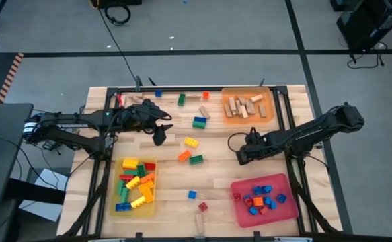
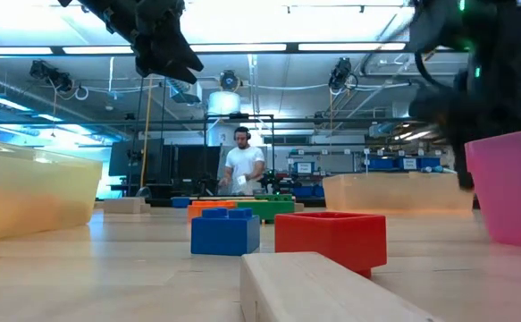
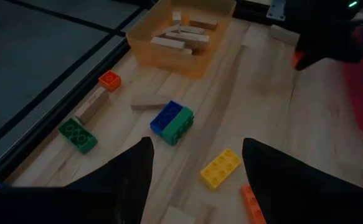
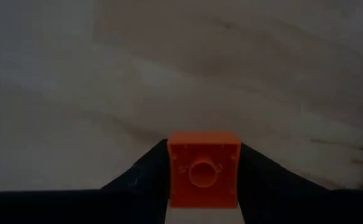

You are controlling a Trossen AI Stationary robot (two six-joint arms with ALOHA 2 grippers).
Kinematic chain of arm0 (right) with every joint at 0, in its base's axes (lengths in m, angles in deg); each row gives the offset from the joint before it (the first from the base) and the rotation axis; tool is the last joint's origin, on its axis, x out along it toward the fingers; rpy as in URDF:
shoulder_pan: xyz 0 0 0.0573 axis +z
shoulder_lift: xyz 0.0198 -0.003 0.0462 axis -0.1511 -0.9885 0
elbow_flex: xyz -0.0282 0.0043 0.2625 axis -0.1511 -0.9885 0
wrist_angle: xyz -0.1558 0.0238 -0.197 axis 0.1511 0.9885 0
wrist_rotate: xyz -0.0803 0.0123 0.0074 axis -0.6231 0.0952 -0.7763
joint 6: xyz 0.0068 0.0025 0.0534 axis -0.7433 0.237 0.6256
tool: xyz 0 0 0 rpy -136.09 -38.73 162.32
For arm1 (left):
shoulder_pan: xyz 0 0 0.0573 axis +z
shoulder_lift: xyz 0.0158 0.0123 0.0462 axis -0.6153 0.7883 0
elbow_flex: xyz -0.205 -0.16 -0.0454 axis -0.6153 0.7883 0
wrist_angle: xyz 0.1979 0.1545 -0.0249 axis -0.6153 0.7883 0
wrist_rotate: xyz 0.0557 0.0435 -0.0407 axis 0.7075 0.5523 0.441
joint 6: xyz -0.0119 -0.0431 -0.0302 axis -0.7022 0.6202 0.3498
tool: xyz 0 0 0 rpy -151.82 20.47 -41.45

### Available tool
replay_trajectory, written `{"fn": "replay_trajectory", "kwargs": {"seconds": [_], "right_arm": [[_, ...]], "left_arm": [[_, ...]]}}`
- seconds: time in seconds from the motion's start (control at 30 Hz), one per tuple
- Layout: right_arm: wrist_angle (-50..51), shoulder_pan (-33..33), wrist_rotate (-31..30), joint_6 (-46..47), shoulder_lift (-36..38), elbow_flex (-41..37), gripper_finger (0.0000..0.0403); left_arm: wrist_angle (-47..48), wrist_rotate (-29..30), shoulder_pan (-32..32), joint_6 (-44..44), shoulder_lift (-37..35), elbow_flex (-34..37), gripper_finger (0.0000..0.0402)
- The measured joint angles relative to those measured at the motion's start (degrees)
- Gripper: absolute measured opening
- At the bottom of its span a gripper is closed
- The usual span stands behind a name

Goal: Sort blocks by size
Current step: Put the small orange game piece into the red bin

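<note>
My right gripper (image 1: 241, 156) points down over the table's middle right, just far of the red tray (image 1: 239, 218), and is shut on a small orange block (image 4: 204, 168). That block also shows as an orange spot (image 3: 297, 60) in the left wrist view. My left gripper (image 1: 159, 138) hangs open above the table's far left, with nothing between its fingers (image 3: 197, 146). Loose blocks lie flat on the wood: a yellow one (image 1: 191, 142), an orange one (image 1: 184, 156), a green one (image 1: 196, 159) and a blue-green pair (image 1: 200, 122). My right gripper pinches the small orange block by two opposite side faces (image 4: 172, 171), one finger on each. The fingers come from above, pointing down, and the block's hollow underside faces the wrist. Whether the block rests on the table or hangs clear, I cannot tell.
A yellow tray (image 1: 115, 210) at the near left holds several mid-size blocks. An orange tray (image 1: 225, 91) at the far right holds wooden pieces, and the red tray holds small ones. More loose blocks lie along the far edge (image 1: 181, 99) and near the front (image 1: 191, 194).
</note>
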State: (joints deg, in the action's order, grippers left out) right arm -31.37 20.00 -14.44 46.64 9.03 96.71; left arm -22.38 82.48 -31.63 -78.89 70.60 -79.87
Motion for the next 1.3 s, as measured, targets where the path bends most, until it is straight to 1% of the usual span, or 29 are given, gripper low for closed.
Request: {"fn": "replay_trajectory", "kwargs": {"seconds": [0.1,0.17,0.23,0.33,0.4,0.47,0.6,0.7,0.8,0.93,1.03,1.1,1.3], "right_arm": [[8.85,2.57,-0.27,-1.19,0.0,7.03,0.0149],[13.52,5.47,-0.73,-0.8,0.02,12.77,0.0149],[18.57,9.24,-0.75,0.42,0.06,18.07,0.0149],[21.31,16.0,-1.5,4.61,0.02,24.57,0.0149],[22.01,21.18,-3.07,8.99,0.02,26.37,0.0149],[21.72,26.09,-4.48,15.46,-0.1,26.73,0.0149],[21.44,34.54,-4.72,29.34,-2.51,26.36,0.0149],[21.59,38.09,-2.91,35.19,-5.96,26.3,0.0149],[21.54,39.38,0.33,37.86,-9.72,26.3,0.0149],[20.7,38.81,-0.48,37.55,-13.66,26.3,0.0149],[18.67,36.45,-2.63,33.48,-15.57,26.3,0.0149],[18.61,34.47,-2.97,30.64,-16.82,26.3,0.0149],[14.4,30.21,-0.91,22.18,-20.23,26.28,0.0149]], "left_arm": [[0.0,-0.01,0.0,0.0,0.0,0.0,0.0252],[0.0,0.0,0.0,0.0,0.0,0.0,0.0252],[0.0,-0.01,0.0,0.0,0.0,0.0,0.0252],[0.02,-0.01,0.0,0.03,0.0,0.0,0.0252],[0.02,-0.02,0.0,0.13,0.0,0.0,0.0252],[0.05,0.0,0.0,0.13,0.0,0.0,0.0252],[0.07,0.0,0.0,-0.26,0.0,0.0,0.0252],[0.07,-0.02,0.0,-0.3,0.0,0.0,0.0252],[0.06,0.0,0.0,-0.33,0.0,0.0,0.0252],[0.07,0.0,0.0,-0.37,0.0,0.0,0.0252],[0.06,0.0,0.0,-0.39,0.0,0.0,0.0252],[0.04,0.0,0.0,-0.39,0.0,0.0,0.0252],[0.04,0.0,0.0,-0.39,0.0,0.0,0.0252]]}}
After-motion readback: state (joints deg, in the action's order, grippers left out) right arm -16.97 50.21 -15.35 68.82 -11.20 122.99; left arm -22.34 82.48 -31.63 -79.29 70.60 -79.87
